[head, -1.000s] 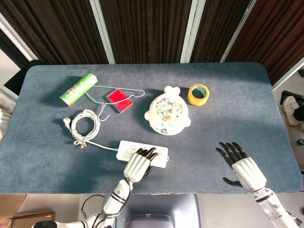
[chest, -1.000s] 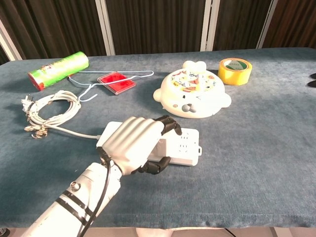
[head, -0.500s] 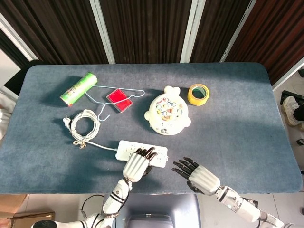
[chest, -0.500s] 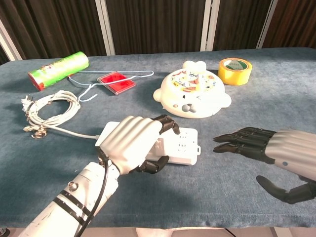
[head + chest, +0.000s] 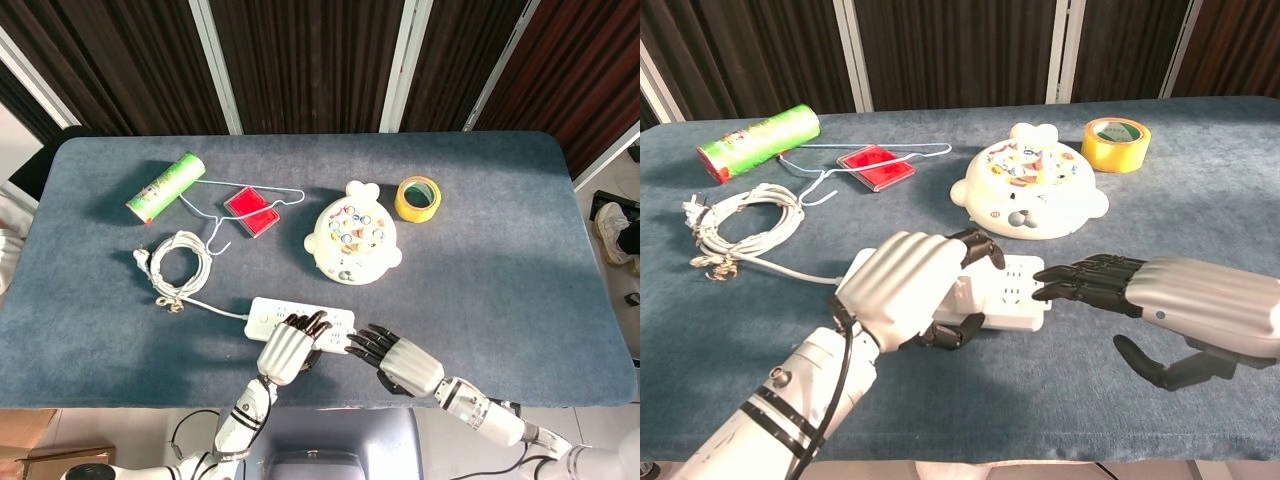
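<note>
A white power strip (image 5: 268,313) (image 5: 1018,291) lies near the table's front edge, its white cable (image 5: 178,262) (image 5: 738,224) coiled to the left. My left hand (image 5: 287,346) (image 5: 908,288) grips the strip, fingers over its top and thumb under its near edge. My right hand (image 5: 398,361) (image 5: 1185,304) reaches in from the right, fingers straight and apart, their dark tips at the strip's right end. It holds nothing.
A white round toy (image 5: 351,236) (image 5: 1032,193) sits behind the strip. A yellow tape roll (image 5: 417,198) (image 5: 1115,143) is at the back right. A green can (image 5: 165,186) (image 5: 758,140), a wire hanger (image 5: 250,190) and a red flat box (image 5: 250,211) (image 5: 875,165) are at the back left.
My right hand has swept left from the table's right side to the strip's right end. The left hand keeps its grip and has barely moved.
</note>
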### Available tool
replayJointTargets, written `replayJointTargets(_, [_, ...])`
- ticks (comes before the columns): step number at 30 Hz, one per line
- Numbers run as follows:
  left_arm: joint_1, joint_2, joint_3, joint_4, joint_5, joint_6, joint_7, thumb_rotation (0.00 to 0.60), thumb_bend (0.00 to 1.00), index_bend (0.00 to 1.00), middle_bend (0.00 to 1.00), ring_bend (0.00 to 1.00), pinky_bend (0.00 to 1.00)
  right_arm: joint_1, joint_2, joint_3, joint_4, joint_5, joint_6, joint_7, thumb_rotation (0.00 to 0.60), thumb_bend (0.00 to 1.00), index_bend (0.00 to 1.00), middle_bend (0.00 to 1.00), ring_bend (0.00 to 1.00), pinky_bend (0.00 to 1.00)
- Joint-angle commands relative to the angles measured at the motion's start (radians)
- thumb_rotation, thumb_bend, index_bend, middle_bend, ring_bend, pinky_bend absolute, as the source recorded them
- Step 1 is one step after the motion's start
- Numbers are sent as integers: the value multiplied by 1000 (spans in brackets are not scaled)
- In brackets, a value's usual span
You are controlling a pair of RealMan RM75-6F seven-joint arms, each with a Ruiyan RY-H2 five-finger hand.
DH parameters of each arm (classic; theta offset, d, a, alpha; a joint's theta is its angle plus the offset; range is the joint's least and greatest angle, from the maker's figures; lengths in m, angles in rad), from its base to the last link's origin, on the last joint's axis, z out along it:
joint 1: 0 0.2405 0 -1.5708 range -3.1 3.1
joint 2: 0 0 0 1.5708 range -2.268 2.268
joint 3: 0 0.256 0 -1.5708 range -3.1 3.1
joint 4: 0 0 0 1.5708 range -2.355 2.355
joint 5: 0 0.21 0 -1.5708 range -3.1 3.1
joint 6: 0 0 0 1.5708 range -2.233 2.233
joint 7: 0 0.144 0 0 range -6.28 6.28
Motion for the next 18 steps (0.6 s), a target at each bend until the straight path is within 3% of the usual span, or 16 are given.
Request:
replayJointTargets(1, [0,-1,-1,0,-4,-3,4,600,529,348,462,416,457,13,-17,-6,5,8,-2,10,600,838,0,97,0,0])
replayJointTargets(11, [0,-1,2,0,-6,-3,8,600,530,347,463,416,456,51,-87,-8,23,80,-104,-18,600,838,0,97,0,0])
replayJointTargets(18, [0,6,1,-3,3,12,-3,600,529,348,466,416,455,59,-87,-12,1,128,-148,-59,600,838,0,97,0,0])
